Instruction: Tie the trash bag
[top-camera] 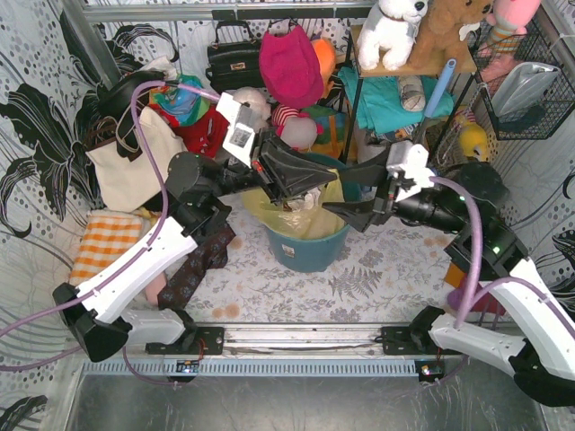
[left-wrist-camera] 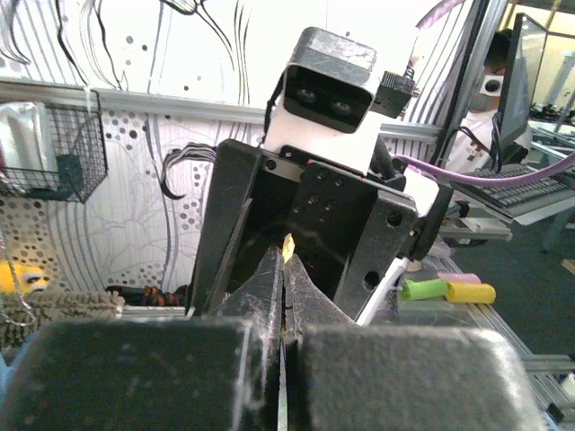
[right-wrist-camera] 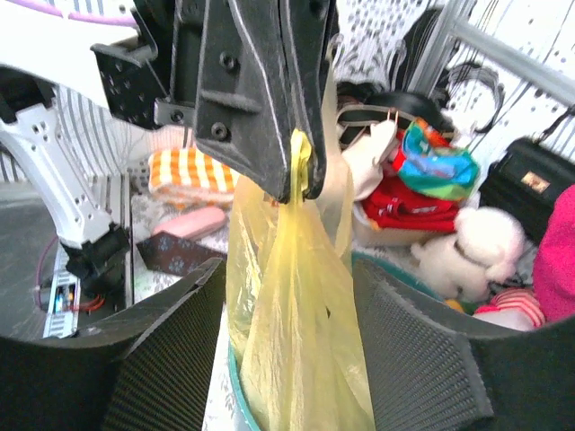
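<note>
The left gripper (right-wrist-camera: pixel 295 180) pinches the bag (right-wrist-camera: pixel 301 314) by its top, drawing it taut above the bin (top-camera: pixel 310 250), while the right gripper (top-camera: pixel 349 193), spread wide, flanks the neck, apparently poised for knotting.

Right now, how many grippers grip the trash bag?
1: the left gripper, jaws shut on the top of the trash bag above the teal bin. The right gripper straddles it, jaws open.
</note>
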Controlling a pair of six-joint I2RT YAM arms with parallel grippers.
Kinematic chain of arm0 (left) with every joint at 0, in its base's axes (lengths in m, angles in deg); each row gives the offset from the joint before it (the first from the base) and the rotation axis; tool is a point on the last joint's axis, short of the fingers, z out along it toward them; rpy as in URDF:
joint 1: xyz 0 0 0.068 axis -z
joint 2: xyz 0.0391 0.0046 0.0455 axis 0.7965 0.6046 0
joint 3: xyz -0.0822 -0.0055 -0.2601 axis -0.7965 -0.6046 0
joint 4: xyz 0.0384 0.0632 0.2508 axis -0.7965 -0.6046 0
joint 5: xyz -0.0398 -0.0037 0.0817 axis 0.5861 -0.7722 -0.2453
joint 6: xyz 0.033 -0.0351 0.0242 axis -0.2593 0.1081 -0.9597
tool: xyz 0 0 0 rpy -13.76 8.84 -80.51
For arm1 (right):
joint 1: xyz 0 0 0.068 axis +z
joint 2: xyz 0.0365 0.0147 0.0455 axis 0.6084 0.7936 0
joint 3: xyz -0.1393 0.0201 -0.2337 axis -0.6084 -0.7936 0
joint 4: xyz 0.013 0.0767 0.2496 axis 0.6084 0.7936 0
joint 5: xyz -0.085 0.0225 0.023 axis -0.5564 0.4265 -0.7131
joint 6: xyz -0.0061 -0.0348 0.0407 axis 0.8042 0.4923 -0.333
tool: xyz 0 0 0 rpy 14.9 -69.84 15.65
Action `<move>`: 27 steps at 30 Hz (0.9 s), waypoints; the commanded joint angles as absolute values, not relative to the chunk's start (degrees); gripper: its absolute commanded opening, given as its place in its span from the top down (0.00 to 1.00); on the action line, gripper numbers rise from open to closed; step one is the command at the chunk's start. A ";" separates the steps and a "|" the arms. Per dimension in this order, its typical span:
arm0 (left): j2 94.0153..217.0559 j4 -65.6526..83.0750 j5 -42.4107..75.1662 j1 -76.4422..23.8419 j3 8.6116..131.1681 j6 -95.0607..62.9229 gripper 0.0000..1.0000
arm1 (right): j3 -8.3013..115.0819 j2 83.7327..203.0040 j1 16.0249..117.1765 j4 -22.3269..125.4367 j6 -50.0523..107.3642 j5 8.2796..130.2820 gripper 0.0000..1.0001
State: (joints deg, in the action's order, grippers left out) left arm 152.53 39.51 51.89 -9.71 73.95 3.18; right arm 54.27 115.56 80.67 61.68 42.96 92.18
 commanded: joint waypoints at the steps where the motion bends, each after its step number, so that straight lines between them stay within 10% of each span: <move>1: 150.42 43.29 50.30 -9.47 72.63 2.88 1.00 | 57.70 112.98 80.44 55.64 39.33 90.90 0.40; 27: 139.97 56.52 55.42 -9.29 54.13 8.80 1.00 | 91.86 146.73 80.63 62.84 22.89 94.95 0.29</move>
State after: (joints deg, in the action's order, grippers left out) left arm 140.92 54.46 55.29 -9.66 55.39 8.58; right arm 88.39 145.99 80.56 62.80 25.34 89.23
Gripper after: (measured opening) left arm 0.011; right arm 0.697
